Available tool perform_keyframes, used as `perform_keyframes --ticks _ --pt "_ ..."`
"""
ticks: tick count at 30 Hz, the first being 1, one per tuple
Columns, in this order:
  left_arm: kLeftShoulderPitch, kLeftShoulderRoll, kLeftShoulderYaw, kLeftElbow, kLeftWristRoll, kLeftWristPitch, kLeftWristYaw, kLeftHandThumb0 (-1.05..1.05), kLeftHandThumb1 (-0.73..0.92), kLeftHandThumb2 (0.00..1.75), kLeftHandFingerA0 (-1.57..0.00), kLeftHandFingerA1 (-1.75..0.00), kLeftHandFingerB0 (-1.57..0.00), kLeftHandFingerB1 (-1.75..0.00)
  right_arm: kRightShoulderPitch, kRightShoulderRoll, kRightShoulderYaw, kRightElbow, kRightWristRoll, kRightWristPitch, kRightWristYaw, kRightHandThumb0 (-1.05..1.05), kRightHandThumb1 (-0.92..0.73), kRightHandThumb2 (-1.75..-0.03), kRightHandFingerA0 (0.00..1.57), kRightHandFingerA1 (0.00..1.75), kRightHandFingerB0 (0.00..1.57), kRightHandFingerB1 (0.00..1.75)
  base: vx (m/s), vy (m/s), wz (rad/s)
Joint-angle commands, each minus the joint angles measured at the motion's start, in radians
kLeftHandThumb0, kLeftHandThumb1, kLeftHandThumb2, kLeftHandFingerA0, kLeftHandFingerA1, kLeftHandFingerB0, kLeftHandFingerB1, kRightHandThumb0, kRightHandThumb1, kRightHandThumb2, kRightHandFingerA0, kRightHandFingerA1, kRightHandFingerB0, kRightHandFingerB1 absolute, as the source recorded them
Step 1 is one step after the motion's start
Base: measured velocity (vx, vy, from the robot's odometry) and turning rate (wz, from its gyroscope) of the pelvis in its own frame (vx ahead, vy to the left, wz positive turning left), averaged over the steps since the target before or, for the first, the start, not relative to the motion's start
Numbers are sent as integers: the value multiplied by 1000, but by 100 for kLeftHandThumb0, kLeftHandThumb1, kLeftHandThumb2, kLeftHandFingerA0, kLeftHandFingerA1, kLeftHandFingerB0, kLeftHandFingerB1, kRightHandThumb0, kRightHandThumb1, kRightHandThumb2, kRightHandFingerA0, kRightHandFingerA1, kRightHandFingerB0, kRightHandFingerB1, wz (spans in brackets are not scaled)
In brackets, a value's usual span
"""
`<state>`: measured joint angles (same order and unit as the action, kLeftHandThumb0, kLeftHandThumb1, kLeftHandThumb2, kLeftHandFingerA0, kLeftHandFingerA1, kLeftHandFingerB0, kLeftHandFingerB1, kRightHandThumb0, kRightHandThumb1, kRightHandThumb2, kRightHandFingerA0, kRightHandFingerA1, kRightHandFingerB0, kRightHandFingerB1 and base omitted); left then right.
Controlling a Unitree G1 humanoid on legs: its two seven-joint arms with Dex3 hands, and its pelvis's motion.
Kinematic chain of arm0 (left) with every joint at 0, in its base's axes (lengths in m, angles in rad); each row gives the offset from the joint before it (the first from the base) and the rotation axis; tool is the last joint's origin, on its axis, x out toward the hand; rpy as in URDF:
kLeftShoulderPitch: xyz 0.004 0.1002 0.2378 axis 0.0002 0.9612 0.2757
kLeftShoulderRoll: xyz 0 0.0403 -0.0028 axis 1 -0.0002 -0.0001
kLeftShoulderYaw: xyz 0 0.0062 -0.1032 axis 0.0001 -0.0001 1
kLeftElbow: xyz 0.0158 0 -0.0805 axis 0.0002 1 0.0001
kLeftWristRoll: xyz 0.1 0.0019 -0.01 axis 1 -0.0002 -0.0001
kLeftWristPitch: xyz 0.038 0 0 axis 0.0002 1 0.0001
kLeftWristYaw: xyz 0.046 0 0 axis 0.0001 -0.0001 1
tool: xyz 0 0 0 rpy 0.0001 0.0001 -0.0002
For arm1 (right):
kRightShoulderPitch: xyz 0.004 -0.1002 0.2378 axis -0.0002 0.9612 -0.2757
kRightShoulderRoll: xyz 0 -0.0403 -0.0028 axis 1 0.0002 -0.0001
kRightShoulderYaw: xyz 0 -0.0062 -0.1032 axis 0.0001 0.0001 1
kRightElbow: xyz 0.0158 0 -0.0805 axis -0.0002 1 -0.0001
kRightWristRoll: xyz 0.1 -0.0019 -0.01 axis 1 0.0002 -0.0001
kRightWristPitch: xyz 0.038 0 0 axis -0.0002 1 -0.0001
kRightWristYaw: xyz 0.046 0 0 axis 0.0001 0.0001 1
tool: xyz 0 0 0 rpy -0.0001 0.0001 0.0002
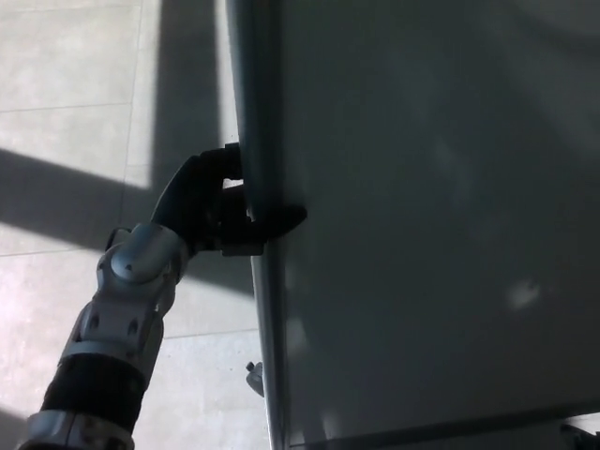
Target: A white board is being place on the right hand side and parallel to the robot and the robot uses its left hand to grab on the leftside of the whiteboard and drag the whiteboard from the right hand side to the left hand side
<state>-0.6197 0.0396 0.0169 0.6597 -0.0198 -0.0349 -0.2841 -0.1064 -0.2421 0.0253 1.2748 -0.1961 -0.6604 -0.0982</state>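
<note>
Left hand (pixel 217 204): clamped on the left frame edge of the whiteboard, about mid-height of the view; black thumb (pixel 281 219) lies across the board face, the two other fingers wrap round the far side of the frame.
Left forearm (pixel 117 323): silver and black, enters from the lower left corner and rises to the right toward the frame.
Floor (pixel 66 112): pale tiles with visible joints, crossed by broad dark shadow bands and bright sunlit patches; it fills the left third of the view.
Frame edge (pixel 251 112): grey metal rail, running nearly vertical from the top of the view to the bottom, leaning slightly to the right lower down.
Caster or fitting (pixel 253 377): small grey part just left of the rail near the bottom edge; detail too small to tell.
Whiteboard (pixel 431 206): stands upright on the floor, its grey shaded face fills the centre and right of the view; faint light spots on the lower right area.
Right hand: just a black bit shows at the lower right corner.
</note>
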Motion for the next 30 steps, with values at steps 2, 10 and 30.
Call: perform_keyframes --ticks 2,10,30 --pt "37 122 68 -53 -39 -30 -42 -21 64 54 -74 -175 -66 -160 1 -14 -5 5 -2 -3 -5 -58 -88 -65 30 36 17 29 0 0 0" --pt "88 173 137 -140 -108 24 -116 -17 62 55 -79 -173 -73 -153 3 -9 -9 5 4 -4 1 -58 -88 -65 30 35 17 29 0 0 0" --pt "153 374 288 27 -146 -80 -209 -16 59 55 -75 -175 -63 -171 3 -12 -14 6 3 -13 8 -63 -73 -90 22 45 12 40 0 0 0"
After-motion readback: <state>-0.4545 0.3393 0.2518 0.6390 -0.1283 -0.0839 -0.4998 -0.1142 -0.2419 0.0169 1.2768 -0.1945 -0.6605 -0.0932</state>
